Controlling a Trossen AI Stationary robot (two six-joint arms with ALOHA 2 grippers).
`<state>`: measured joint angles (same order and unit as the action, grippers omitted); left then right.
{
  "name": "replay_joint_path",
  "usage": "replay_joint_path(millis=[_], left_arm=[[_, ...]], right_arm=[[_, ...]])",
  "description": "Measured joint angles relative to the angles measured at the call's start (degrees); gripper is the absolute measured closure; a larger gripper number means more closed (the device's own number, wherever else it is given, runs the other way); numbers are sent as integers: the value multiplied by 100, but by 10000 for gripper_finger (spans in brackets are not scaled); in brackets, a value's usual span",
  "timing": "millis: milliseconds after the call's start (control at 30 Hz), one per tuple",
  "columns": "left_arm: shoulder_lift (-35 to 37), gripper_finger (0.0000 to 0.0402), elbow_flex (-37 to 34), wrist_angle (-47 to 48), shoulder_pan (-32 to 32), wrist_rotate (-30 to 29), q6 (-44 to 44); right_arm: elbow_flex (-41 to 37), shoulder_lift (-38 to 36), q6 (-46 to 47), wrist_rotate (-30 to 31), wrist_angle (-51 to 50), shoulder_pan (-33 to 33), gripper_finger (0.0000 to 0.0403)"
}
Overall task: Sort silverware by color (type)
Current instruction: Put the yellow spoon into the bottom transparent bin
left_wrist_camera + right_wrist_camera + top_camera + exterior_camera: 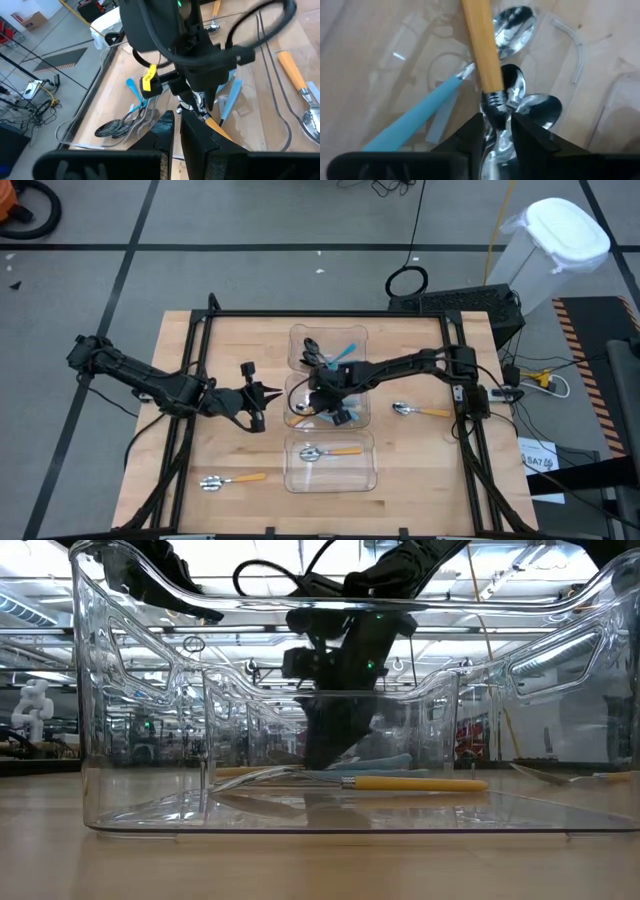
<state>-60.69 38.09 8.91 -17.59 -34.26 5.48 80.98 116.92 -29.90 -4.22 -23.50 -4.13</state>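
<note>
Right tool (pixel 497 127) is closing on an orange spoon (pixel 482 50) by the neck in the middle bin (pixel 360 412); next lift, carry to the orange bin. Left tool (pixel 262 405) waits closed, empty.

Both robot arms are black. The left arm (pixel 140 377) is made of long thin pieces joined by round bumpy joints. The right arm (pixel 410 365) looks the same. Black cables loop along it. It has a small yellow tag (pixel 148 80) and a tiny green light (pixel 178 4). Each arm ends in two flat black fingers (pixel 467 137).
</note>
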Motion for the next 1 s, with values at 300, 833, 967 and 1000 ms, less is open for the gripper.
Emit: replay_joint_path(millis=[300,833,967,1000], left_arm=[[0,367,0,2,0,-2,4],[0,367,0,26,0,-2,-24],[0,367,0,28,0,-2,-44],[0,367,0,28,0,-2,-44]], right_arm=[[10,101,-159,266,-22,-23,370],[-23,-189,-227,307,-161,-30,389],[-19,-426,-227,311,-151,-30,390],[-18,-475,-227,311,-158,-30,390]])
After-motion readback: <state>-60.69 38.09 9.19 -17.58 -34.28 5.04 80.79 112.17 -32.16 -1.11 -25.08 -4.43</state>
